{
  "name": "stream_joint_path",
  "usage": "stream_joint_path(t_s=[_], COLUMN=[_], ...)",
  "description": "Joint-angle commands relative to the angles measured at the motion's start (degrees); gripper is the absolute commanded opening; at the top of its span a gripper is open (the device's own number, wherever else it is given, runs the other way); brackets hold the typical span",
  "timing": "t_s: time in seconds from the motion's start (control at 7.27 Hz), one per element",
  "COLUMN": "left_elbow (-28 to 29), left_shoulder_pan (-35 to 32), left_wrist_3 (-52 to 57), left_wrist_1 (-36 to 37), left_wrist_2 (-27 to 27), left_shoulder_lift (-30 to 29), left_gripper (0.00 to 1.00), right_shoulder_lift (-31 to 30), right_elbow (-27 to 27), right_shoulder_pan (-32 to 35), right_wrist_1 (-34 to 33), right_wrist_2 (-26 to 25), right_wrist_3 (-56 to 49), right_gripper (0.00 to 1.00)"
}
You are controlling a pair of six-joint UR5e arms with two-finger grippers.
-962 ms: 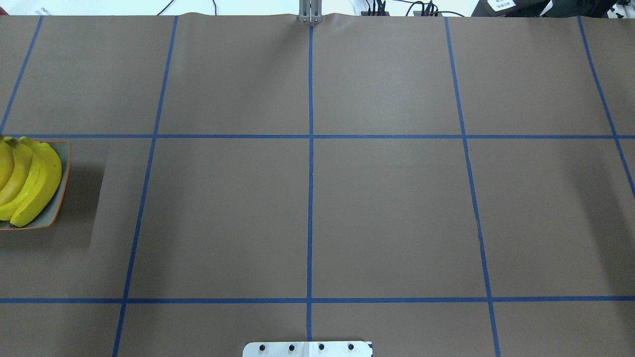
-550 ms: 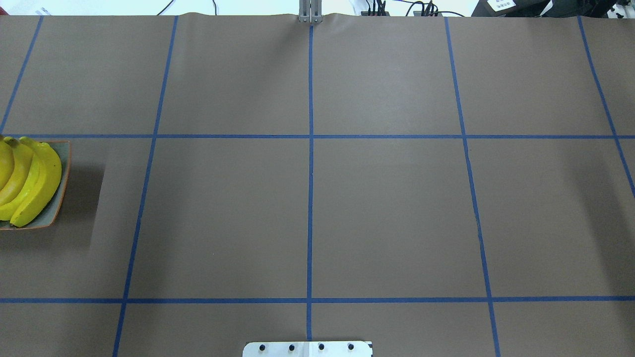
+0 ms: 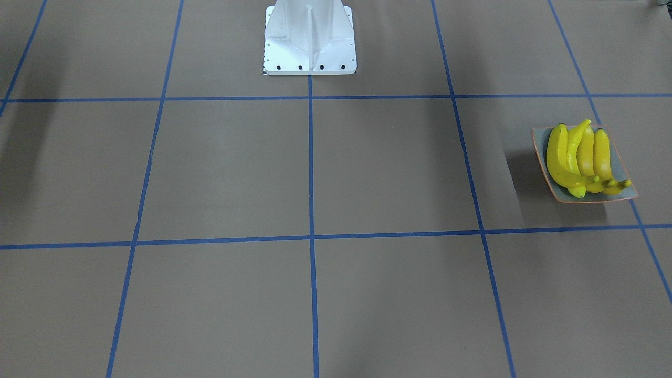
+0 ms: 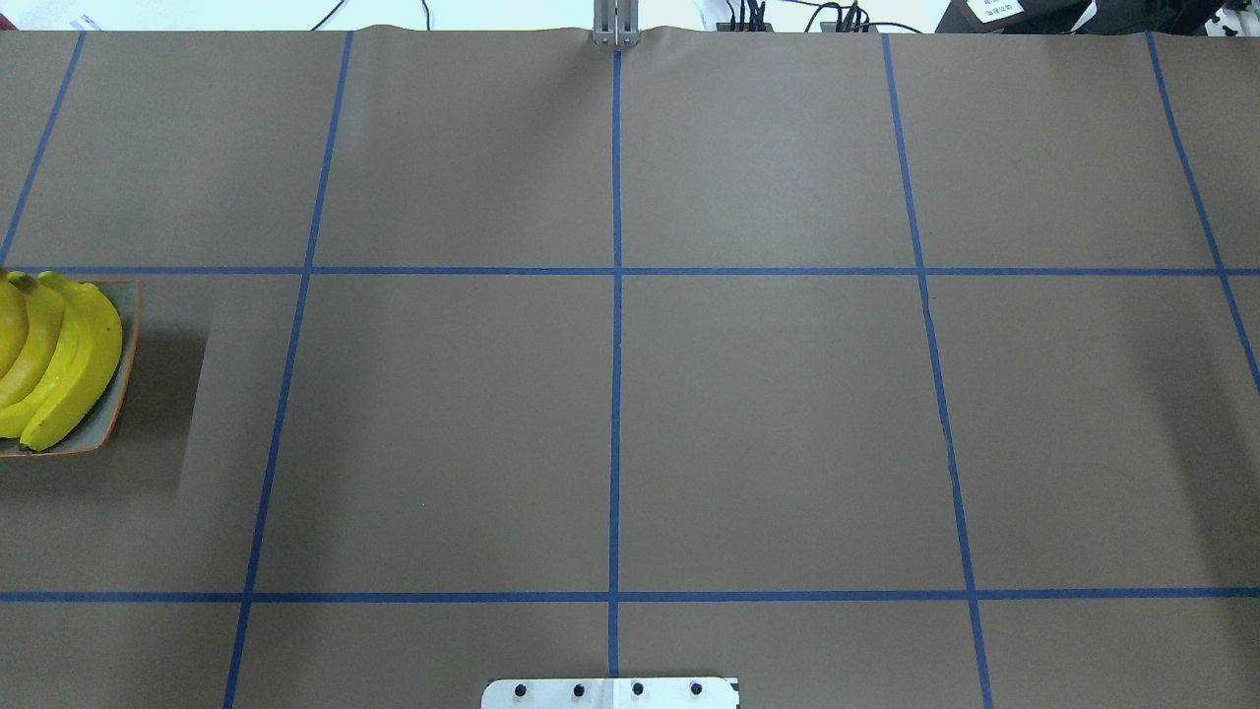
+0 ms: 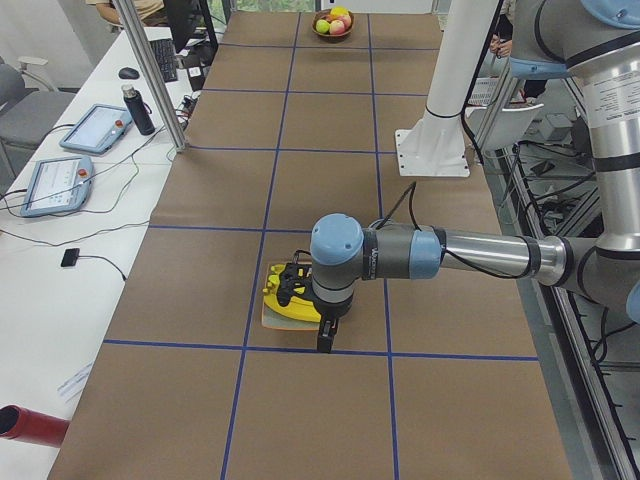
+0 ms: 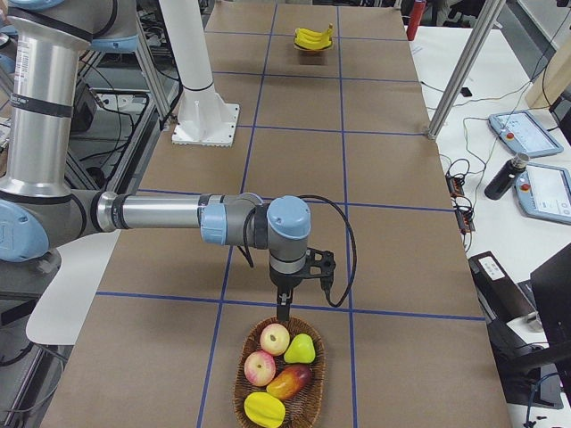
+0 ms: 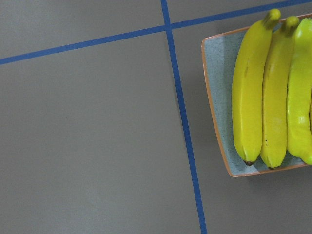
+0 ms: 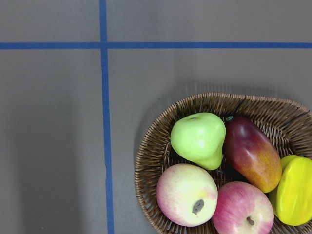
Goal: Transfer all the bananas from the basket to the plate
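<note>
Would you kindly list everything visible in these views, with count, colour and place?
bananas: four, yellow, on the plate
plate: one, grey-green, orange-brown rim, table end at robot's left
basket: one, brown wicker, table end at robot's right
apples: two, red-yellow, in basket
pear: one, green, in basket
mango: one, red-orange, in basket
yellow fruit: one, in basket
table: one, brown, blue tape grid
robot base: one, white, table's robot-side edge
left hand: one, dark, beside plate; state unclear
right hand: one, dark, by basket rim; state unclear
</note>
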Motion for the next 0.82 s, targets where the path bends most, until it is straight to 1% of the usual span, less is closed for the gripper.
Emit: stream_joint_path(t_s=[0.0,0.69], left_elbow=[0.1,0.3], left_shoulder_pan=[0.0,0.0], left_wrist_3=[-0.1,0.0], left_wrist_1=[0.0,0.0], left_wrist_2=[0.0,0.1], left_shoulder_lift=[0.1,0.3], left_gripper=[1.0,1.0], right_shoulder_lift=[0.4,-0.3], right_elbow=[0.3,0.6], right_shoulder_pan=[0.0,0.0], right_wrist_1=[0.0,0.0], right_wrist_2=[0.0,0.6], right_wrist_3=[0.8,0.9], right_gripper=[1.0,1.0])
